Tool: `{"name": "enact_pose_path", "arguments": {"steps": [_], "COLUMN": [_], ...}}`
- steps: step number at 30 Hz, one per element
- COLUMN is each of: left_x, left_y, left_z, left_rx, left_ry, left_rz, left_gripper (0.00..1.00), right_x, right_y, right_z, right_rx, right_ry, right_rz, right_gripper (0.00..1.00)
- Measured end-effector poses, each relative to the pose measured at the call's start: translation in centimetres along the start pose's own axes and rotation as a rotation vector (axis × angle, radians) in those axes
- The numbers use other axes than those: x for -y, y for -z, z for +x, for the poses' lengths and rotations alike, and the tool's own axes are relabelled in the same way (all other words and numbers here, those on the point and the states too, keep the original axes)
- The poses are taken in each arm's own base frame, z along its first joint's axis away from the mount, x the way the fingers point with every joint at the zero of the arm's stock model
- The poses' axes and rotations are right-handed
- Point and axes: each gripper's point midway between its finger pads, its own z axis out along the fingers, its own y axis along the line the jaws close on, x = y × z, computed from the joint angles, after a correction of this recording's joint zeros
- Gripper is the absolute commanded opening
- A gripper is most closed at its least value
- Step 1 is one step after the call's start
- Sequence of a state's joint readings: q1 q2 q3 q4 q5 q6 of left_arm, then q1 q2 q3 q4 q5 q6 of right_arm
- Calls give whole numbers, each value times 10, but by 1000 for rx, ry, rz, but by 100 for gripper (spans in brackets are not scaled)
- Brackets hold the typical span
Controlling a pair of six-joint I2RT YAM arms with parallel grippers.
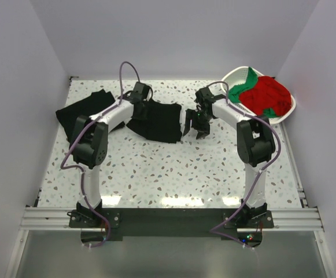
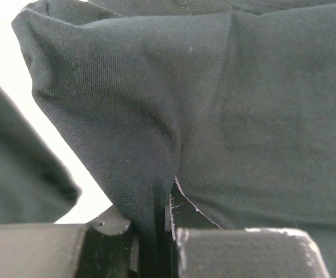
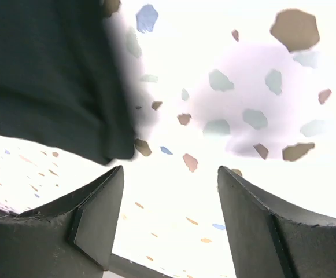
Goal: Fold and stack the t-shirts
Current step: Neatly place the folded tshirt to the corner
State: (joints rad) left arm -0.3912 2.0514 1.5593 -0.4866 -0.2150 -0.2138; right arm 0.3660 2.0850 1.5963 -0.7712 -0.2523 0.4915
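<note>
Nearest, the white speckled table (image 1: pixel 173 174) shows only bare surface along its near edge. Farther in, right of centre, my right gripper (image 3: pixel 170 202) stands with its jaws wide and nothing between them, just beside the right hem of the soft black cloth t-shirt (image 1: pixel 159 121). That shirt lies mostly flat across the middle of the table, toward the far edge. At its left side my left gripper (image 2: pixel 168 223) is pinched narrow on a raised fold of the black cloth.

I judge the fabric light and limp. It will sag from any single hold, so it is best taken at a hem or shoulder seam, one point per arm, and kept taut between them.

A second black cloth mass (image 1: pixel 78 113) lies toward the far left edge. I cannot tell whether it is a separate shirt, since my left arm crosses the join.

In the far right corner a white plastic lattice basket (image 1: pixel 232 73) holds a bunched red cloth t-shirt (image 1: pixel 266 95) and a green cloth t-shirt (image 1: pixel 240 90); their outlines are hard to make out. Cloth fills the left wrist view, so I can find neither collar nor sleeve.
</note>
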Motion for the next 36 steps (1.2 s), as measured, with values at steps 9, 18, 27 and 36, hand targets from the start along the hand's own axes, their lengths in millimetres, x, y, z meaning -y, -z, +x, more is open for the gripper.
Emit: {"name": "enact_pose_path", "arguments": {"steps": [9, 18, 27, 36], "left_x": [-48, -96, -121, -137], "left_y": [15, 25, 57, 105], "left_z": [-25, -38, -68, -108], "left_rx": [14, -7, 38, 147], "left_ry": [-111, -142, -143, -117], "left_rz": [-158, -233, -271, -313], "left_gripper": [0, 0, 0, 0], "right_x": [5, 10, 11, 13], "right_y": [11, 10, 9, 7], "right_z": [12, 19, 20, 24], "right_rx": [-10, -27, -31, -40], "right_ry": [1, 3, 2, -1], "right_rz": [14, 23, 25, 30], "right_gripper": [70, 70, 70, 70]}}
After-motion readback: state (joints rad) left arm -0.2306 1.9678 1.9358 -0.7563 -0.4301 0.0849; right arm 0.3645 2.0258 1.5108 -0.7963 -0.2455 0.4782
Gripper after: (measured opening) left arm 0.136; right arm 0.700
